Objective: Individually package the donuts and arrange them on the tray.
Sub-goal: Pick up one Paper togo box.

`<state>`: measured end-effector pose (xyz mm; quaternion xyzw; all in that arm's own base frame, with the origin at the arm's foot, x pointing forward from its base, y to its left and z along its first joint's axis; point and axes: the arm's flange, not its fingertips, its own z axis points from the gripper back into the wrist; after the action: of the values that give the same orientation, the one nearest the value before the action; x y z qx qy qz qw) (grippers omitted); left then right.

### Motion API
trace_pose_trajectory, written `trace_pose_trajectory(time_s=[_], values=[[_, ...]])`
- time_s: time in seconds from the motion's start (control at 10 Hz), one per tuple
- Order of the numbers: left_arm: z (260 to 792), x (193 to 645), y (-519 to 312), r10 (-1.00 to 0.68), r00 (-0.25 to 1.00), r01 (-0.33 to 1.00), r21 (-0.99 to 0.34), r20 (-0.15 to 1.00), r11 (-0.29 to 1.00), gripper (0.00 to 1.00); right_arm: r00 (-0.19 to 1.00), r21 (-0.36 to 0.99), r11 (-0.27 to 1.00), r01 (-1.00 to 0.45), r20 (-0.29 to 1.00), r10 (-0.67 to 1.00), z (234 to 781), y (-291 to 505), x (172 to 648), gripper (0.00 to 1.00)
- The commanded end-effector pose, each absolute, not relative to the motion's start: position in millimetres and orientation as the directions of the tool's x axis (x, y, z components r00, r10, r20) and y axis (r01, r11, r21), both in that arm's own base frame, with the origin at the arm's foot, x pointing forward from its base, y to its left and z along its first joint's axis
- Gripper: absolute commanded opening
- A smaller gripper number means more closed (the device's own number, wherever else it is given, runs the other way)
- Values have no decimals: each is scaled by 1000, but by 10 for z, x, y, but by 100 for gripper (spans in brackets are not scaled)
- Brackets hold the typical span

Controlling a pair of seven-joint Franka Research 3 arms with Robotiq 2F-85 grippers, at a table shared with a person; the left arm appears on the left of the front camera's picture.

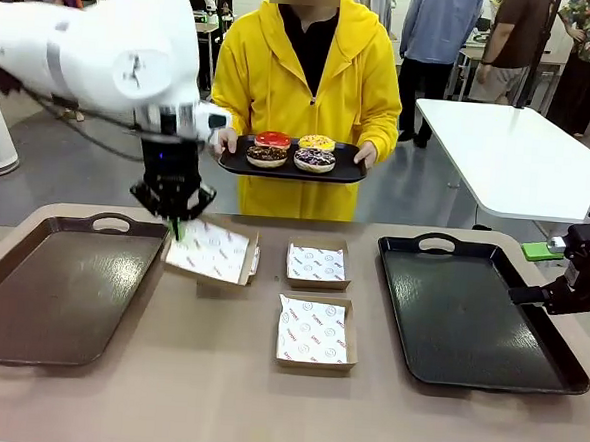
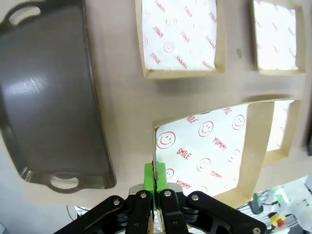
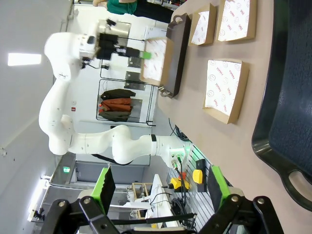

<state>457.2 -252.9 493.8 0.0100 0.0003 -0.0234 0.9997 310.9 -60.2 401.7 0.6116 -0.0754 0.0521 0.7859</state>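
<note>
A person at the far side holds a black serving tray point(image 1: 350, 171) with the donuts on it: red-iced point(image 1: 273, 139), yellow-iced point(image 1: 317, 141), chocolate-iced point(image 1: 266, 155) and dark-iced with sprinkles point(image 1: 314, 159). My left gripper point(image 1: 176, 220) point(image 2: 155, 179) is shut on the edge of a paper-lined cardboard box point(image 1: 211, 250) point(image 2: 209, 148). It holds the box tilted well above the table, over another box point(image 2: 282, 130). My right gripper point(image 1: 541, 293) point(image 3: 161, 192) hangs open and empty at the right edge of the black tray point(image 1: 469, 317).
A brown tray point(image 1: 55, 292) point(image 2: 48, 97) lies at the table's left, the black tray point(image 3: 292, 97) at its right. Two more lined boxes point(image 1: 317, 264) point(image 1: 313, 330) sit between them. A white table point(image 1: 519, 160) and standing people are behind.
</note>
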Motion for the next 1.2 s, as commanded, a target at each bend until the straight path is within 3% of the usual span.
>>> trace_pose_trajectory(time_s=[0.0, 0.5, 0.6, 0.7, 1.1], values=[[5068, 4912, -2521, -13, 1000, 12, 34, 11, 999, 0, 983, 955, 242, -174, 182, -11, 4017, -607, 3108, 100], [4966, 5590, -2331, -27, 1000, 27, -1, -6, 1000, 0, 983, 955, 242, -174, 182, -11, 4017, -607, 3108, 100], [4863, 5614, -2304, -77, 997, 77, -42, 6, 996, 0, 983, 955, 242, -174, 182, -11, 4017, -607, 3108, 100], [4923, 5499, -2331, 7, 1000, -7, -13, -9, 1000, 0, 983, 955, 242, -174, 182, -11, 4017, -607, 3108, 100], [4923, 5499, -2331, 7, 1000, -7, -13, -9, 1000, 0, 983, 955, 242, -174, 182, -11, 4017, -607, 3108, 100]])
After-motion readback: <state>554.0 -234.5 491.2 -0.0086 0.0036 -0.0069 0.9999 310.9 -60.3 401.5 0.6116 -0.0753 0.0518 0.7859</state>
